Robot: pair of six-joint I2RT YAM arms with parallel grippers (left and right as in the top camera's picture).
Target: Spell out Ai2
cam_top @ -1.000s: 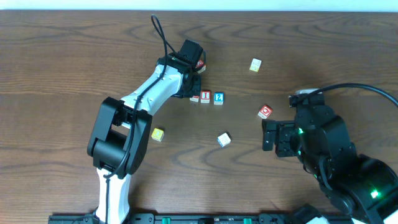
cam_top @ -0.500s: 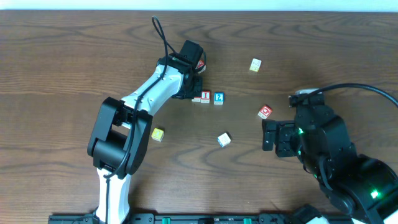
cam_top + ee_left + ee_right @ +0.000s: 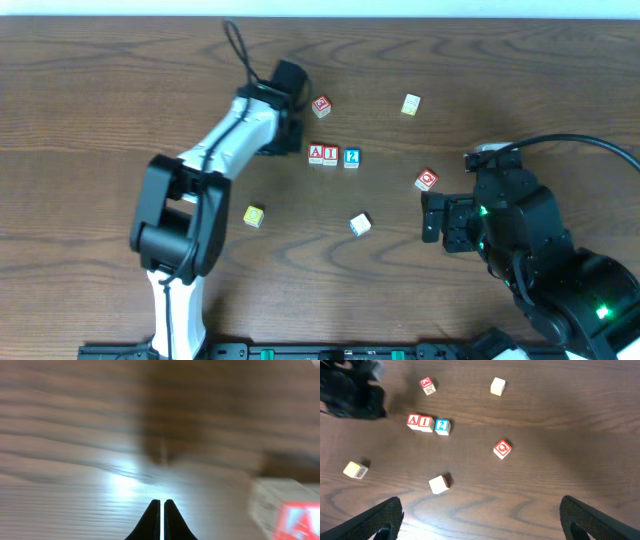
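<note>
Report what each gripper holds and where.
Nothing is held. The left gripper is shut on nothing, beside the A block; the right gripper is open and empty.

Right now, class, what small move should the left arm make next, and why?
Probably lift the left gripper away to rest: it is shut and empty, and the A block, I block and 2 block already sit in a row reading Ai2.
</note>
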